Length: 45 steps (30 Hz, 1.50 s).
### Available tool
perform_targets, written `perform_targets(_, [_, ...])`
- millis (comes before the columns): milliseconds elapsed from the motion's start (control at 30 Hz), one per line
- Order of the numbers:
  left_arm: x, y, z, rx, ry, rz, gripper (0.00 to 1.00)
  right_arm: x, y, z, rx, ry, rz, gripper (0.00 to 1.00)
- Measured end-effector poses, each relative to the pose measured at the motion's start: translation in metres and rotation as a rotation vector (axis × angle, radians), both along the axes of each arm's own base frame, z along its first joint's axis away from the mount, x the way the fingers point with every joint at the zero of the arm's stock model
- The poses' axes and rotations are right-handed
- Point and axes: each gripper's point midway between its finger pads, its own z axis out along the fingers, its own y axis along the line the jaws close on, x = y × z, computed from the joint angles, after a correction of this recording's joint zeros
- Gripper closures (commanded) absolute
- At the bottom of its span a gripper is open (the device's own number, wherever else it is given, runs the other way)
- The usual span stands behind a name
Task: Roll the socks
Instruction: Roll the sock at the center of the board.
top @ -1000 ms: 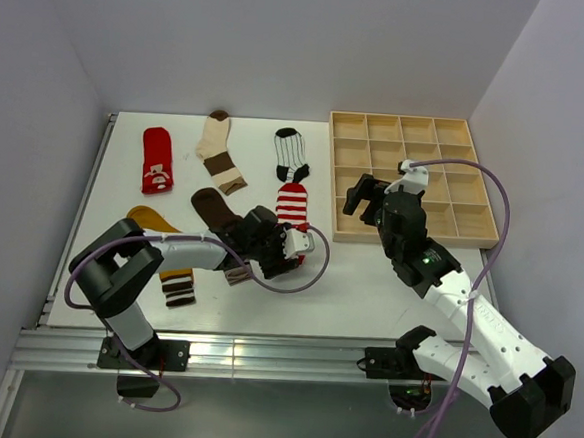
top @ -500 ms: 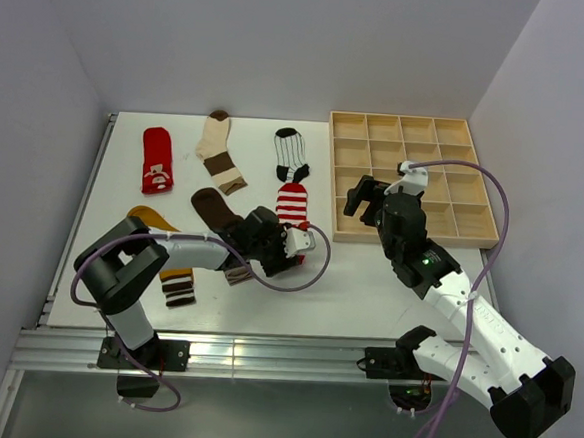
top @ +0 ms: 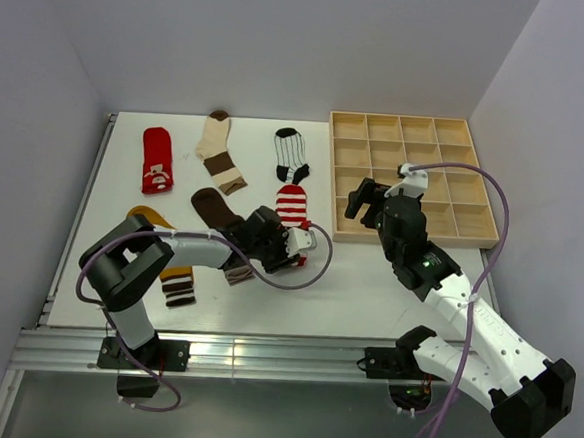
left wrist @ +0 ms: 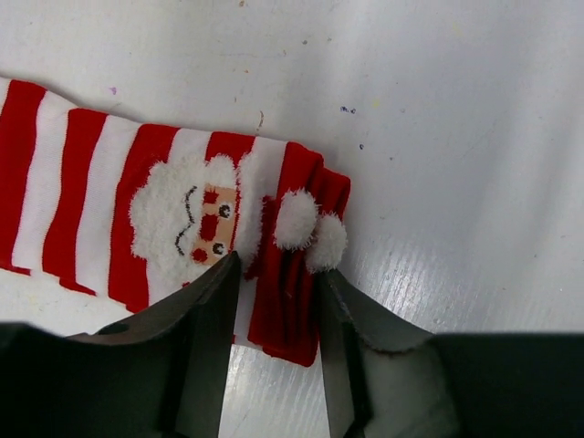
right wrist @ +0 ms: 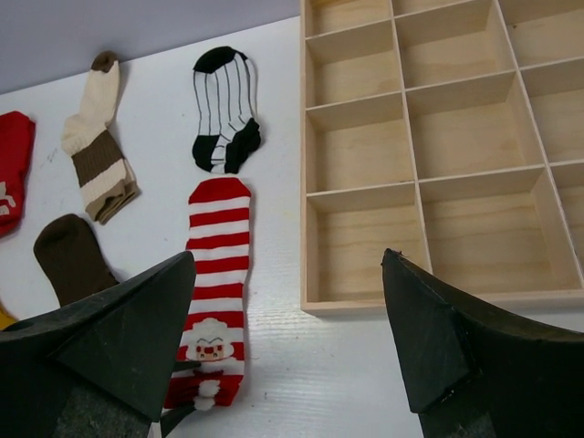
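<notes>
The red-white striped sock (top: 293, 207) lies flat near the tray's front left corner, and also shows in the right wrist view (right wrist: 215, 265). My left gripper (top: 290, 247) is low on the table, shut on this sock's bunched red cuff (left wrist: 290, 301), by the Santa face and white pompoms. My right gripper (top: 366, 199) is open and empty, held above the table beside the tray corner. Farther back lie the white sock with black stripes (top: 291, 156), the cream-and-brown sock (top: 219, 152) and the red sock with white pattern (top: 156, 159). The dark brown sock (top: 213, 206) and the mustard sock (top: 150, 217) lie partly under my left arm.
A wooden tray (top: 411, 237) of empty compartments stands at the back right, its front left corner close to the striped sock. It also shows in the right wrist view (right wrist: 307, 228). Purple cables loop from both arms over the table's near part.
My left gripper has shifted slightly toward the striped sock's toe with the cuff in it, and the sock looks a little shorter. The right arm has barely moved.
</notes>
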Motion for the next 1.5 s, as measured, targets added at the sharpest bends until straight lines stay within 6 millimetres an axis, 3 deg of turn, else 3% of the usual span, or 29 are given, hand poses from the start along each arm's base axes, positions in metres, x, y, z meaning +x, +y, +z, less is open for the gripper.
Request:
perform_targets(300, [-0.011,-0.004,0.005,-0.010,0.100,-0.040,0.69,-0.002,0.004,-0.009,0.004,0.010,0.028,0.15])
perform_targets(600, [-0.010,0.004,0.018,-0.055,0.338,-0.060,0.79,-0.013,0.020,-0.040,0.011,0.055,0.134,0.22])
perform_targets(867, [-0.026,0.022,0.001,-0.062,0.613,-0.059,0.81,-0.036,0.057,-0.069,0.036,0.072,0.343,0.25])
perform_targets(1133, [-0.040,0.023,0.000,-0.065,0.785,-0.078,0.82,-0.058,0.110,-0.088,0.045,0.083,0.543,0.28])
perform_targets(1300, [-0.046,0.023,0.000,-0.054,0.876,-0.076,0.82,-0.075,0.144,-0.123,0.014,0.138,0.659,0.33])
perform_targets(1500, [-0.051,0.026,-0.001,-0.045,0.946,-0.064,0.81,-0.088,0.159,-0.160,-0.011,0.197,0.722,0.34])
